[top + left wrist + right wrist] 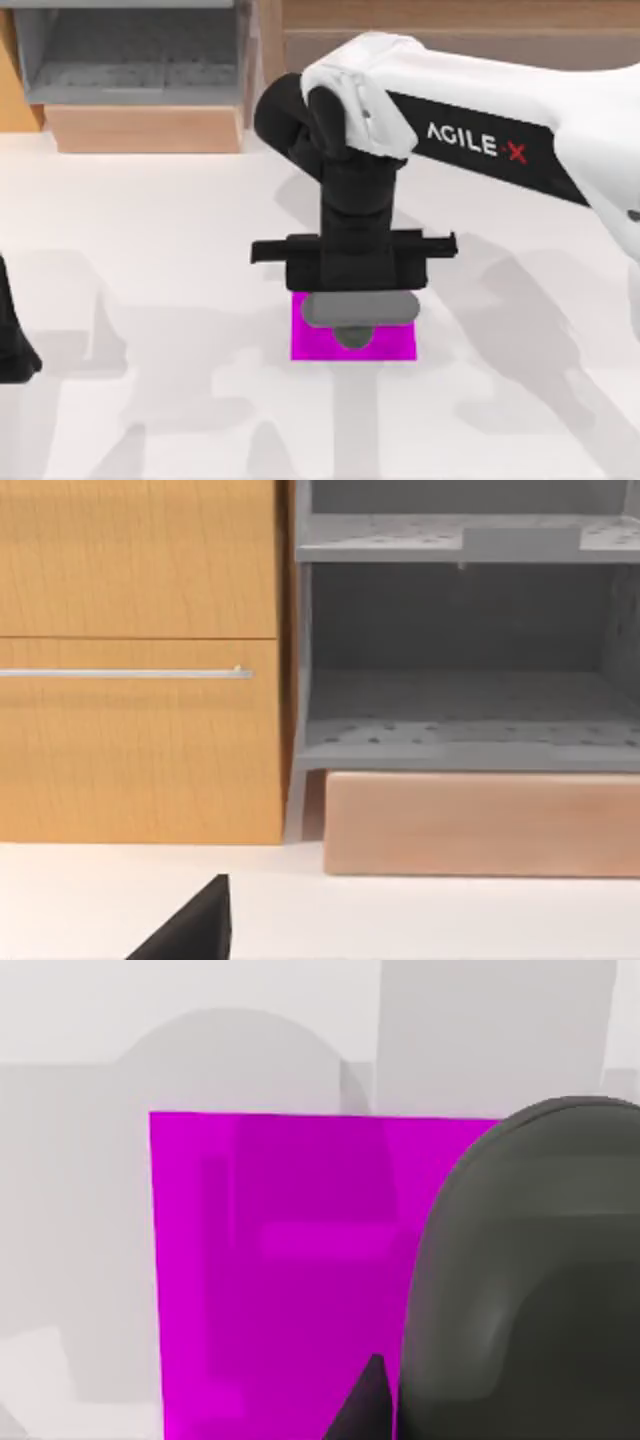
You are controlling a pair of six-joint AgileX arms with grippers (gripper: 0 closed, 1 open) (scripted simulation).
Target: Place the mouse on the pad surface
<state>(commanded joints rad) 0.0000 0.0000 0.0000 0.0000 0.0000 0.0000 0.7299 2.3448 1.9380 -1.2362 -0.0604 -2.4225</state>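
**Mouse held above the magenta pad by the right gripper**

In the top view the right arm (480, 130) reaches in from the right side of the table and points its wrist down over the middle of the table (150, 250). The right gripper (352, 300) hangs directly over the pad (310, 340), its black crossbar lying across the pad's far edge. The mouse (360, 308) sits just under that crossbar, between the fingers, only its small rounded dark end showing over the magenta square. The fingers themselves are hidden beneath the crossbar and the grey wrist camera, so whether they pinch the mouse or have spread away from it I cannot tell.

The right wrist view looks down along the fingers: the mouse (520, 1280) bulks large and dark grey close beside one black fingertip (365, 1405), and the pad (280, 1280) spreads beyond and beneath both, its edges square to the white table around it. Whether the mouse touches the pad cannot be told.

The left arm (12, 340) stays at the left edge of the table, well apart from the pad. Its wrist view shows a dark tip of the left gripper (195, 930) over the white table, facing a wooden cabinet (140, 660) with a metal handle bar (125, 673) and a grey shelf unit (460, 650); I cannot tell how its fingers stand.
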